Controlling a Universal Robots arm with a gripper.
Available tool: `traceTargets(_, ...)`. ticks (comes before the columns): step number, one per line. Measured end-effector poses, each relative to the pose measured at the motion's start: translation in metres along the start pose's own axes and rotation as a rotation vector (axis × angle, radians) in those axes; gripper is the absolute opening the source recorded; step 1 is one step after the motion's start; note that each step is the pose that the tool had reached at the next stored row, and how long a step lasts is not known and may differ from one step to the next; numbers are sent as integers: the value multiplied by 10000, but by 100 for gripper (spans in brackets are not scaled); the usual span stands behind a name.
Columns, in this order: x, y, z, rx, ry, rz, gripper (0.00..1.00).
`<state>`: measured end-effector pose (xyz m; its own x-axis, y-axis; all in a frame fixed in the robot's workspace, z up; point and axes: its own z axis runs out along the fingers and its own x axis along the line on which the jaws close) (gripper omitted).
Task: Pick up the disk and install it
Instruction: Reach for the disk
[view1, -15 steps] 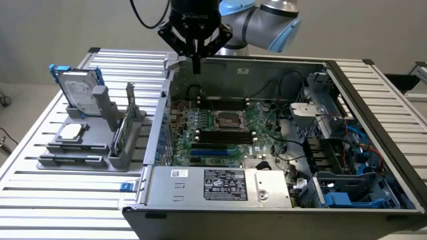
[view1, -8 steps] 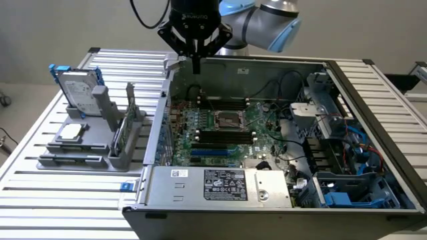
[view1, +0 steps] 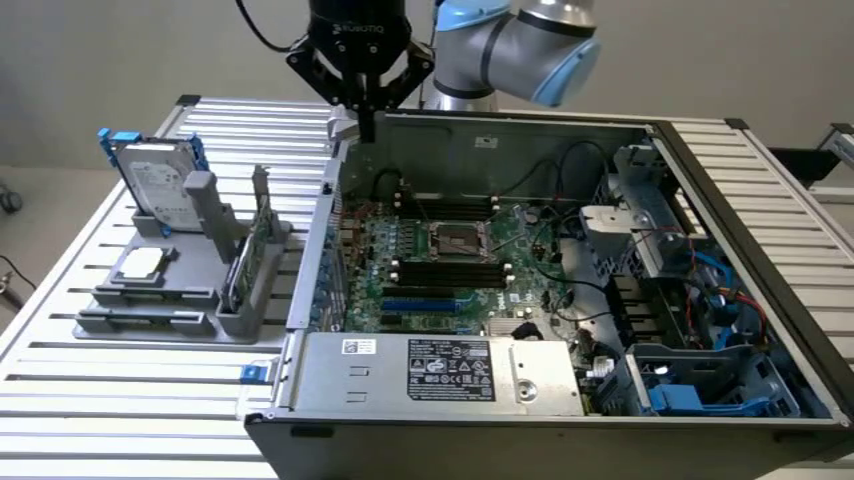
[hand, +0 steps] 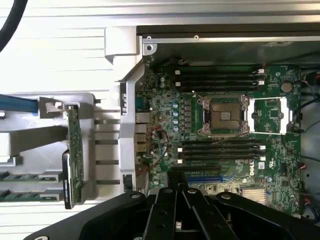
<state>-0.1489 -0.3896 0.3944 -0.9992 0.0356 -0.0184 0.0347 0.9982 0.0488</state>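
The disk, a silver-grey drive with a white label in a blue carrier, stands upright at the back of a grey holder on the exterior view's left. My gripper hangs above the far left corner of the open computer case, to the right of the disk and well apart from it. Its black fingers are shut with nothing between them. In the wrist view the shut gripper sits over the motherboard, and a blue edge of the disk's carrier shows beside the holder.
A thin green circuit card stands on edge in the holder, and a small square silver chip lies flat on it. Inside the case are the CPU socket, a power supply and blue drive bays. The table is a slatted metal top.
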Motion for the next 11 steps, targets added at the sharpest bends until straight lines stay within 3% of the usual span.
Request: traceTargets(11,454,117,-3,1,15,0,11)
